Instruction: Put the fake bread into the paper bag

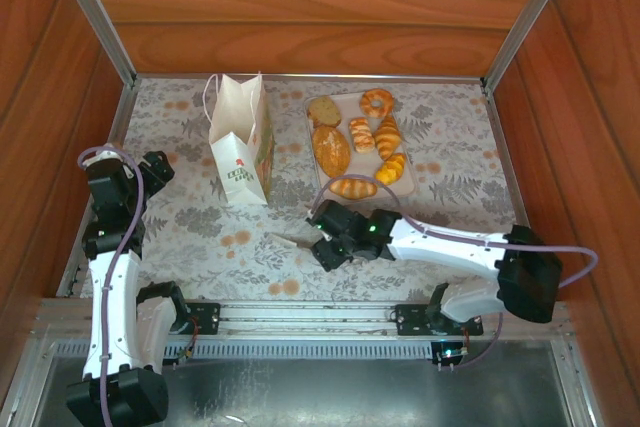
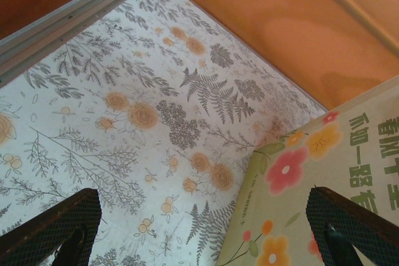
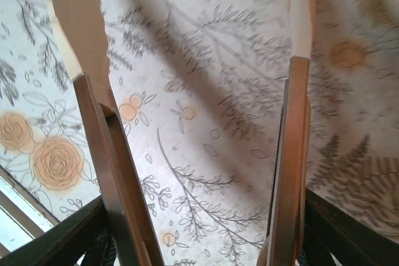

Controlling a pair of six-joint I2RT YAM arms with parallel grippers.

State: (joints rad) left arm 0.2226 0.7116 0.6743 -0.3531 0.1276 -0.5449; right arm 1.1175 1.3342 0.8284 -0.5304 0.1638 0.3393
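- Your right gripper (image 1: 322,238) is low over the middle of the table, jaws partly closed on the metal tongs (image 1: 288,240). In the wrist view each tong arm lies against the inner face of one of the fingers (image 3: 68,241), and both arms run forward over the cloth.
- You cannot tell from these views whether the tongs are lifted or resting on the table.
- Your left gripper (image 2: 199,194) stands wide open with nothing between its jaws, near the left wall.
- Just beside its right-hand finger is the paper bag (image 1: 240,142). It stands upright with its mouth open, the flowered face turned toward that gripper and the logo side facing you.
- All the fake bread (image 1: 331,149) lies on the flat tray (image 1: 345,97), to the right of the bag and apart from it.
- On the tray you have an oval loaf, a round brown slice (image 1: 324,111), a ring (image 1: 377,101), croissants and rolls.
- One braided roll (image 1: 353,187) lies at the tray's near edge, just beyond your right gripper.
- A floral cloth (image 1: 200,227) covers the table.
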